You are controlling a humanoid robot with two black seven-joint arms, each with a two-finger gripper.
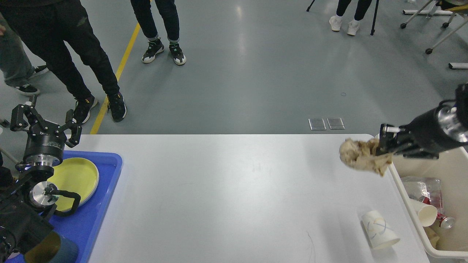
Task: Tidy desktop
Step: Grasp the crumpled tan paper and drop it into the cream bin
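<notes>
The right gripper [384, 148] is clamped on a crumpled wad of brown paper [360, 156], which sticks out to its left and hangs in the air above the far right corner of the desktop [234, 190]. The wad does not touch the white surface. Just below and to the right of this gripper stands the beige bin [407, 197], pressed against the right edge of the desktop. Inside the bin I can see a paper cup [426, 213], a clear plastic wrapper [420, 185] and a crushed can [444, 221].

Nearer to the camera than the gripper, a white paper cup [378, 231] lies on its side on the desktop, just beside the wall of the bin.

Far to the left of the right gripper, across the plain white desktop, the left gripper [44, 120] points level, away from the camera, with its two fingers spread apart and nothing between them. Under it a blue tray [106, 182] rests on the left end of the desktop, and a yellow plate [78, 177] lies in the tray.

Beyond the desktop is the grey floor [256, 73] with a yellow line [117, 75], where several people [73, 47] stand.
</notes>
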